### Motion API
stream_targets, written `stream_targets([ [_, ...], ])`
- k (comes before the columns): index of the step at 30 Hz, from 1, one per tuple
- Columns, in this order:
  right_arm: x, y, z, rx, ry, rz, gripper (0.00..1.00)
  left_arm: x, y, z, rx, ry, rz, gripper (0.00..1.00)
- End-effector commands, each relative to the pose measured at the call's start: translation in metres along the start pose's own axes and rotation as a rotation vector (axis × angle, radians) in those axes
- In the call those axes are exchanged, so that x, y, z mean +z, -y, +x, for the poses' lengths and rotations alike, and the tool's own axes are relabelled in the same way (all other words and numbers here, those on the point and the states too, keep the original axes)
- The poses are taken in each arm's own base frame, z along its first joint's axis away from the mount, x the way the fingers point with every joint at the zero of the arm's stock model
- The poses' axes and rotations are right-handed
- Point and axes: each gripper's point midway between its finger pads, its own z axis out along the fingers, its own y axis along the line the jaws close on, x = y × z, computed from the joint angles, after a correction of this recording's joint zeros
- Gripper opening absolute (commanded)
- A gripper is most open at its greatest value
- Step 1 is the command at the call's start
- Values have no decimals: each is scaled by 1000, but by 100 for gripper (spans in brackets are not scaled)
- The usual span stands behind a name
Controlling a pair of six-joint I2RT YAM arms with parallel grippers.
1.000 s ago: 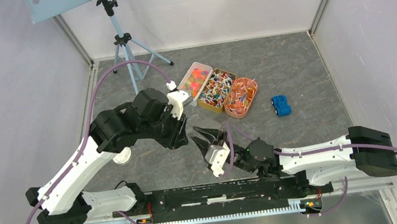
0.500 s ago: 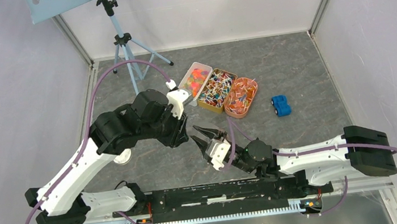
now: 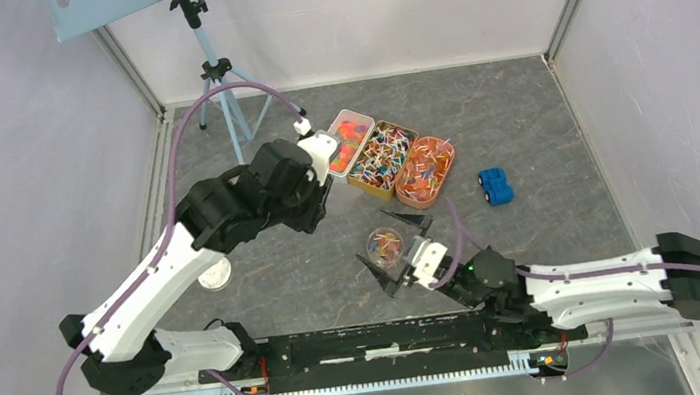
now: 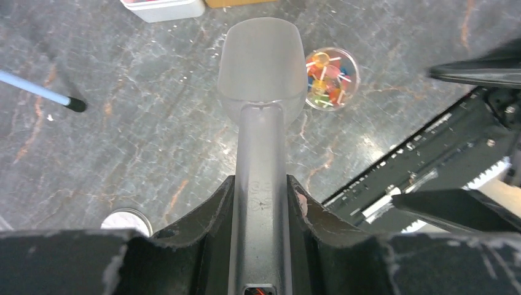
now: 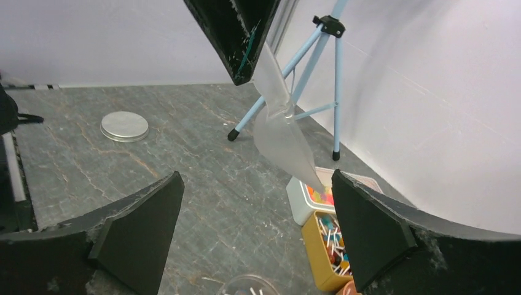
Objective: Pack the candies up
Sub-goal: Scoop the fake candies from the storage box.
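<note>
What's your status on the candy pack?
Left gripper shut on empty scoop. Right gripper open high above cup. Cup holds candies, lid off. Toy car sits apart.

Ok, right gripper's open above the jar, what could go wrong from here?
1. The jar sits unheld well below the right gripper's open fingers; lowering them onto it could tip it and spill its candies.
2. The scoop in the left gripper looks wide against the jar's mouth, so pouring may scatter some.
</note>
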Motion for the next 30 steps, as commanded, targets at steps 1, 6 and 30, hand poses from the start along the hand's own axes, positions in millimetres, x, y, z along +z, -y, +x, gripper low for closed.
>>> stream_targets([
  [1, -24, 11, 11, 123, -67, 42, 98, 8, -13, -30, 42, 50, -77, 2],
  [6, -48, 24, 28, 206, -176, 97, 98, 33, -16, -45, 30, 16, -84, 2],
  [30, -105, 77, 33, 375, -291, 319, 98, 167, -36, -62, -12, -207, -28, 2],
])
